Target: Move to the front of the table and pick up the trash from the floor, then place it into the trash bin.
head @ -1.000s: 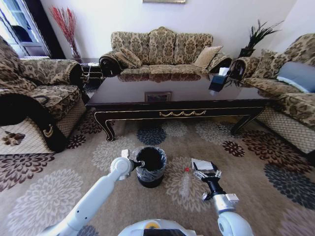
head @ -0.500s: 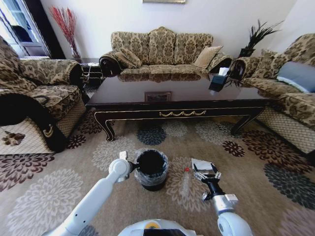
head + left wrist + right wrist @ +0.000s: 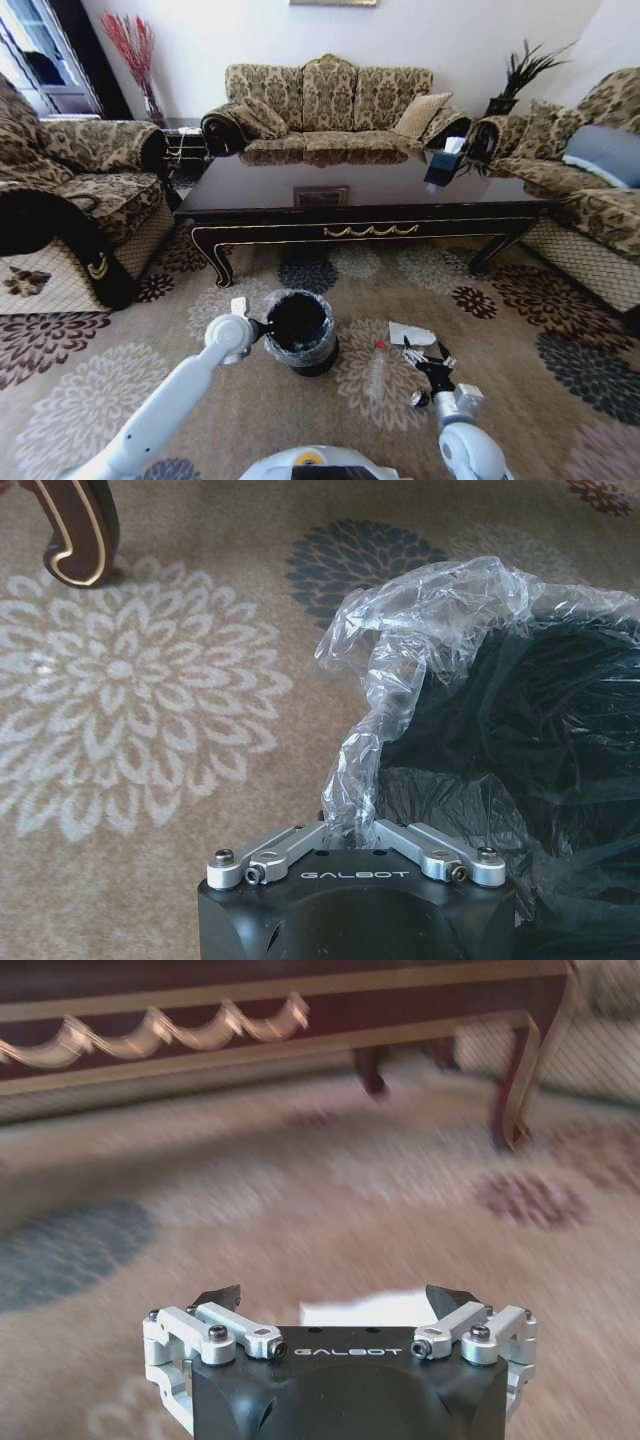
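Note:
The black trash bin stands on the patterned floor in front of the dark table. My left gripper is shut on the bin's clear bag liner at the rim, and the left wrist view looks into the black bin. A clear bottle with a red cap lies right of the bin. White paper lies beyond it. My right gripper hangs open just over the carpet in front of the paper, with nothing between its fingers.
Sofas surround the carpet: one on the left, one at the back, one on the right. A tissue box sits on the table. A curved table leg is near the bin. Open carpet lies right of the paper.
My left gripper has shifted left and slightly away, pulling the bin's rim with it. The right gripper has drawn back a little toward me, away from the paper.

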Tool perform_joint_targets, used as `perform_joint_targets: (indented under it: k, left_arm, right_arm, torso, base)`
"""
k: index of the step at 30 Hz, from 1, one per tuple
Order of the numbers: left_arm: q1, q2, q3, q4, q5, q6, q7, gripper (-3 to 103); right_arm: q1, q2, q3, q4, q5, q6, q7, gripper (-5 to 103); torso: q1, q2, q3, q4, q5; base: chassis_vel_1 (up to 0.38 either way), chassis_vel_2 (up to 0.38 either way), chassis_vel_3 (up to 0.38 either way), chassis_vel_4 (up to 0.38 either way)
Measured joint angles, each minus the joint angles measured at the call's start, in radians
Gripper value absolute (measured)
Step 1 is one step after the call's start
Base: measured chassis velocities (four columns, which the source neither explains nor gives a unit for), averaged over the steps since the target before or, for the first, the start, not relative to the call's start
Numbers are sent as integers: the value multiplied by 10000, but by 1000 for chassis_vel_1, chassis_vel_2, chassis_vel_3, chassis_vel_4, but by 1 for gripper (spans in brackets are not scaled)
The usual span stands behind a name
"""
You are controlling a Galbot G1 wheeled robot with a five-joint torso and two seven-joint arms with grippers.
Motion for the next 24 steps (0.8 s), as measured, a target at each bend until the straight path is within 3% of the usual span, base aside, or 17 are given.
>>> perform_joint_targets:
  k: [2,3,5,7,12,15,24]
  left_arm:
    - [136,77,-56,-87,109,1,46,0]
    - [236,121,-107,-129,193,1,68,0]
    - [314,142,-151,-163,232,2,84,0]
    - [540,166,-259,-257,362,1,142,0]
    - [761,166,-342,-293,796,2,223,0]
    - [842,221,-367,-431,727,2,235,0]
    - [815,311,-291,-586,566,2,202,0]
  right_arm:
    - [192,-71,-8,-5,1114,-901,812,103]
    - [329,-111,-6,-7,2000,-1376,1315,100]
    - [418,-136,0,-24,2492,-1654,1581,100]
    - [694,-233,22,-172,3682,-2408,2286,89]
    - [1032,-271,-7,-431,4894,-3021,3223,91]
    - [1337,-185,-13,-666,5974,-3360,4276,91]
    - [1591,-132,71,-1270,6431,-3635,4715,94]
  torso:
    - [0,0,0,-1,-2]
    - [0,1,0,-1,-2]
    - [0,0,0,0,0]
    - [0,0,0,1,-2]
    - [1,0,0,1,0]
    - [0,0,0,1,-2]
    - [0,1,0,-1,-1]
  base:
    - [0,0,0,0]
    - [0,0,0,0]
    - [0,0,0,0]
    - [0,0,0,0]
    - [0,0,0,0]
    - [0,0,0,0]
    - [0,0,0,0]
